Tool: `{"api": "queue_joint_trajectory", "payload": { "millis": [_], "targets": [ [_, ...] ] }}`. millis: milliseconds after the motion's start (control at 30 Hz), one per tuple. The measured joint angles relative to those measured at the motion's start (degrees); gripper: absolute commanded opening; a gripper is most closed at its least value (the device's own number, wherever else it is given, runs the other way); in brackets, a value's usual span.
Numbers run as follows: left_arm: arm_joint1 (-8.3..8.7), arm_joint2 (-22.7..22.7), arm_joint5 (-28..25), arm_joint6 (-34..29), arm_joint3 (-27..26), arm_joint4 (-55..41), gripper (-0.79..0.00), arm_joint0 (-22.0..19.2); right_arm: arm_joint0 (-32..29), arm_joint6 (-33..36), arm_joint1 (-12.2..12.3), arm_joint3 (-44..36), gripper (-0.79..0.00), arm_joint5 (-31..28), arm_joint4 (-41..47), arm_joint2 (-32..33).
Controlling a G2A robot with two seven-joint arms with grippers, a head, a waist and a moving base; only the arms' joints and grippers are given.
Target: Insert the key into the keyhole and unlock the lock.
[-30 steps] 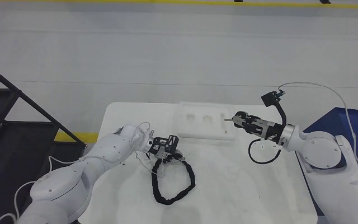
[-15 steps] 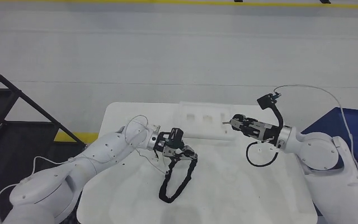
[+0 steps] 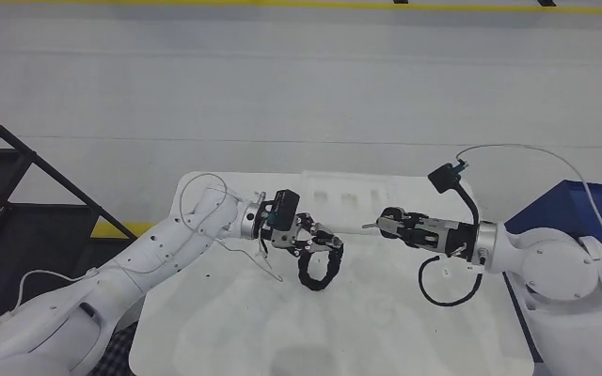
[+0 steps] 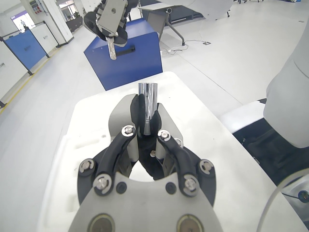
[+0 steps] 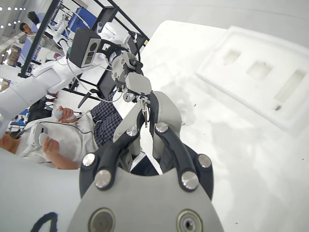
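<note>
Key (image 3: 370, 227) and lock (image 3: 318, 246) face each other above the table (image 3: 376, 320) in the top view, one in each of your grippers. Your left gripper (image 3: 320, 244) is clamped on the lock's body, and the lock's black cable (image 3: 318, 273) curls in a loop just under those jaws. Your right gripper (image 3: 384, 226) pinches the key, whose blade sticks out past the jaws toward the lock. A gap separates the blade tip from the lock. A white foam tray (image 3: 348, 202) lies on the table beyond both grippers.

From the left wrist, you see the left gripper (image 4: 146, 114) drawn narrow around the lock (image 4: 147, 97). Its chrome barrel stands out past the fingertips, and the black cable end fills the space between the jaws. Ahead of those jaws and off to one side, the right gripper (image 4: 112, 22) holds the key (image 4: 111, 49), blade out and well apart from the barrel. A blue cabinet (image 4: 130, 61) stands on the floor behind it.

From the right wrist, your right gripper (image 5: 147, 102) is closed on the key (image 5: 145, 114), gripped edge-on between the jaws. Close in front of them, the left gripper (image 5: 132, 83) presents the lock (image 5: 127, 96) with its keyhole end turned toward the key. The foam tray (image 5: 253, 56) lies on the table to one side of the jaws.
</note>
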Motion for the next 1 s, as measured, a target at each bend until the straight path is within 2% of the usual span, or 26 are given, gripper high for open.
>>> {"api": "queue_joint_trajectory", "payload": {
  "millis": [167, 467, 1000],
  "targets": [
    [0.03, -1.7, 0.6, 2.5, -3.0, 2.2, -0.785, 0.4, -1.4, 0.7, 0.3, -2.8, -0.785, 1.7, 2.2, 1.6],
    [-1.76, -2.8, 8.3, 5.5, -0.7, 2.9, -0.785, 1.6, -3.3, -1.9, 0.6, -4.3, -0.785, 3.4, 1.8, 3.8],
    [-1.75, -2.8, 8.4, 5.4, -0.8, 2.8, -0.785, 1.6, -3.3, -1.9, 0.6, -4.3, -0.785, 3.4, 1.8, 3.8]
  ]
}}
